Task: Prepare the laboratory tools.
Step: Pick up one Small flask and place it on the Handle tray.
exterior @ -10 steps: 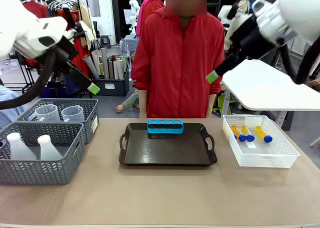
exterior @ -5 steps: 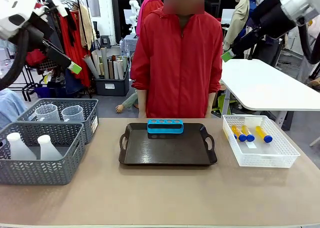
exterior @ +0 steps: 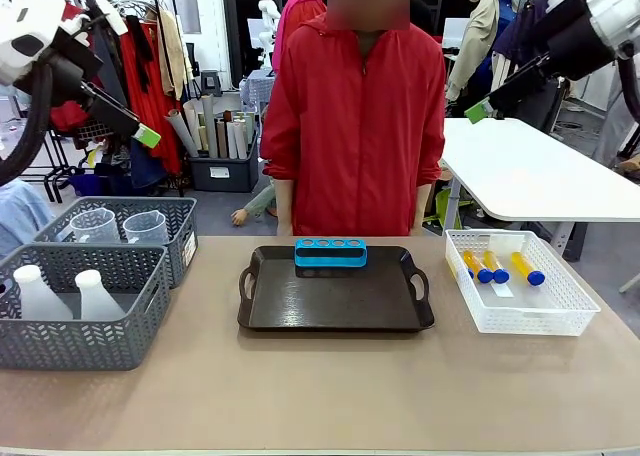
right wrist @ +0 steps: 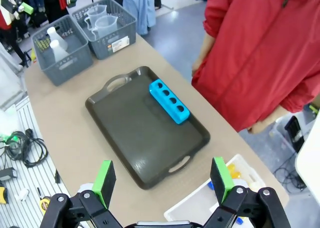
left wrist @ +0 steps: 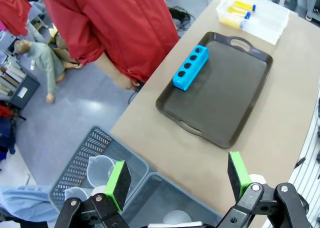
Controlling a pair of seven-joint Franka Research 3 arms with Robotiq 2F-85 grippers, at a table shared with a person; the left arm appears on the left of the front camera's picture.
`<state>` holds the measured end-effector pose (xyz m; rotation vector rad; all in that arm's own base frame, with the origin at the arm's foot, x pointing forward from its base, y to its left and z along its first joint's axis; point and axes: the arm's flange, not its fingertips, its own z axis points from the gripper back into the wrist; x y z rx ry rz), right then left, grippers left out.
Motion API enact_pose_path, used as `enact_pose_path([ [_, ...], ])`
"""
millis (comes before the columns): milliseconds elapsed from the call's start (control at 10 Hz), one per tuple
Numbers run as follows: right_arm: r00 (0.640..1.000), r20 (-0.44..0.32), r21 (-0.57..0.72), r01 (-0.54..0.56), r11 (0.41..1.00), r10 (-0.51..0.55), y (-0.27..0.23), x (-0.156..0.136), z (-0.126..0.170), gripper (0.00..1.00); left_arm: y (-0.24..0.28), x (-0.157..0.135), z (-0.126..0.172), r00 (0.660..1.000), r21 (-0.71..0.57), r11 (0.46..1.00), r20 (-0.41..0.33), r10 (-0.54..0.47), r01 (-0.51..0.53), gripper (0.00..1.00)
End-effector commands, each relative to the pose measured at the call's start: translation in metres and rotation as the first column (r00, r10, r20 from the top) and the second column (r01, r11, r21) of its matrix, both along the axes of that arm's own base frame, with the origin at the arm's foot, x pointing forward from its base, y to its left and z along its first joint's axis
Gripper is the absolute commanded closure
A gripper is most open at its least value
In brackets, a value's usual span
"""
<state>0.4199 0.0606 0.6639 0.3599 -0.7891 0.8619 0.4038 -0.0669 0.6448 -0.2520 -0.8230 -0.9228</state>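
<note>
Left jaws and right jaws gaped apart, empty, high above the worktop [exterior: 320, 396]; below, between them, the blue rack [exterior: 331, 253] sat on the tray [exterior: 330, 301].

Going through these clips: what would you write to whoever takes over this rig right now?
The left gripper is open and empty, high over the table's left end; the right gripper is open and empty, high at the right.
The blue rack sits at the tray's far edge, its holes looking empty.
Three tubes lie in the white lattice basket; two flasks stand in the near grey basket, two jugs in the far grey basket.
Done: rack on tray. Left: flasks, jugs, tubes not yet picked.
</note>
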Motion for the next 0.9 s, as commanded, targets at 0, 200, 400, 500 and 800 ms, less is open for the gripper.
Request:
enact_pose_path([
  [0, 0.999, -0.002, 0.004, -0.032, 0.999, 0.032, -0.0029, 0.0042, -0.0030, 0.00, 0.0007, 0.0019, -0.0071, 1.000, -0.016, 1.000, 0.021, -0.011, 0.011, 0.00],
  [200, 1.000, 0.005, 0.025, -0.023, 0.999, 0.023, -0.0015, 0.0027, -0.0014, 0.00, 0.0023, 0.0026, -0.0091, 1.000, -0.002, 1.000, 0.027, 0.009, -0.009, 0.00],
  [400, 1.000, -0.013, -0.005, -0.001, 1.000, 0.001, -0.0014, 0.0014, -0.0036, 0.00, -0.0010, 0.0018, -0.0018, 1.000, 0.002, 1.000, 0.003, 0.004, -0.004, 0.00],
  [500, 1.000, -0.013, -0.005, -0.001, 1.000, 0.001, -0.0014, 0.0014, -0.0036, 0.00, -0.0010, 0.0018, -0.0018, 1.000, 0.002, 1.000, 0.003, 0.004, -0.004, 0.00],
  [800, 1.000, -0.013, -0.005, -0.001, 1.000, 0.001, -0.0014, 0.0014, -0.0036, 0.00, -0.0010, 0.0018, -0.0018, 1.000, 0.002, 1.000, 0.003, 0.004, -0.004, 0.00],
])
